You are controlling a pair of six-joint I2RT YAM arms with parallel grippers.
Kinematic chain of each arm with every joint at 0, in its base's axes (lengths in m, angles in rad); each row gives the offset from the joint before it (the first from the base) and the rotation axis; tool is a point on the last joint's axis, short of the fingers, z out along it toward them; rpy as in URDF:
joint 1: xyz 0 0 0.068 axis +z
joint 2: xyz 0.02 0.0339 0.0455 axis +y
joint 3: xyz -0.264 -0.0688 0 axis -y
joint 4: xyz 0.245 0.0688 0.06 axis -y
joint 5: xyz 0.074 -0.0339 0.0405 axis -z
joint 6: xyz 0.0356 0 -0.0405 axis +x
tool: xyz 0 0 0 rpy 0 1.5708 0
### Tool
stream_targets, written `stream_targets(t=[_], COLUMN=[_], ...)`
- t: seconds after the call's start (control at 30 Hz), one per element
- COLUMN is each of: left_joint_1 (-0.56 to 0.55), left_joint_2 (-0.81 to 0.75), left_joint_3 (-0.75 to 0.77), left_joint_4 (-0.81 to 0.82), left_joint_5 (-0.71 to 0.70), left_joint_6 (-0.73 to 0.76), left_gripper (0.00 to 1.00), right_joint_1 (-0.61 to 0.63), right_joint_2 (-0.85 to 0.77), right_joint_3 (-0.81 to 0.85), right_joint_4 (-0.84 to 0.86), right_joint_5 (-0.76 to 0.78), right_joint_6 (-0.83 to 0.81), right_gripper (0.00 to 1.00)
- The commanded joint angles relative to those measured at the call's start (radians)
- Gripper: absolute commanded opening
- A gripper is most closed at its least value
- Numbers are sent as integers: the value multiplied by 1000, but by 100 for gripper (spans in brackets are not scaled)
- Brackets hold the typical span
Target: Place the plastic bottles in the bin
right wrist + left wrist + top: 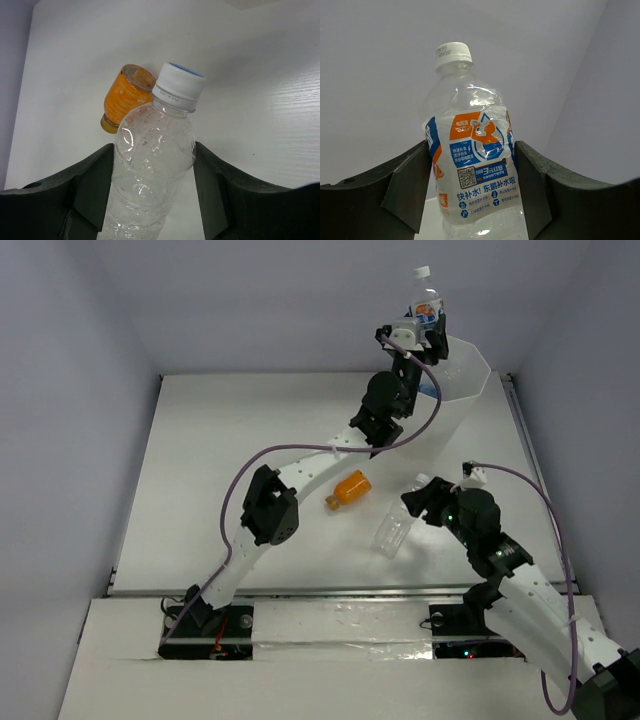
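Right gripper (153, 150) clamps crinkled clear unlabelled bottle (147, 185).

The labelled bottle (475, 150) in my left gripper (472, 187) carries a white, blue and orange label. Its big blue line reads "快补水!东鹏补水啦". Beside a QR code, a blue band says "3元红包", and an orange patch above says "电解质". I cannot read the finer lines, nor the tiny marks on the cap (178, 85) of the clear bottle (150, 165) in my right gripper (152, 190).

The blue-labelled bottle (475, 165) loses its base to the bottom edge; the unlabelled bottle (150, 170) likewise; it partly hides the orange bottle (122, 97).
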Motion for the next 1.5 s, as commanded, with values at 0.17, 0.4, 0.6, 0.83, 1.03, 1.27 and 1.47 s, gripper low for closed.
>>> stream_targets(t=[0.17,0.4,0.6,0.83,1.03,1.27,1.47], left_joint_1=[-2,-2,8,8,8,18,28], left_joint_2=[72,146,121,-156,-551,-906,-1066], left_joint_3=[79,130,83,-153,-621,-1210,-1569], left_joint_4=[100,107,136,134,50,-51,-103], left_joint_5=[46,46,26,51,19,-6,19], left_joint_6=[84,147,166,131,7,-306,-515], left_gripper=[61,75,99,99,99,44,9], right_joint_1=[8,8,8,8,8,8,8], right_joint_2=[-65,-110,-133,-154,-79,100,318], right_joint_3=[84,121,145,220,380,628,889], right_joint_4=[-32,-84,-124,-142,-118,-17,23], right_joint_5=[-7,19,51,167,299,423,651], right_joint_6=[-50,-54,-56,-91,-171,-287,-478], right_gripper=[57,57,57,57,55,55,55])
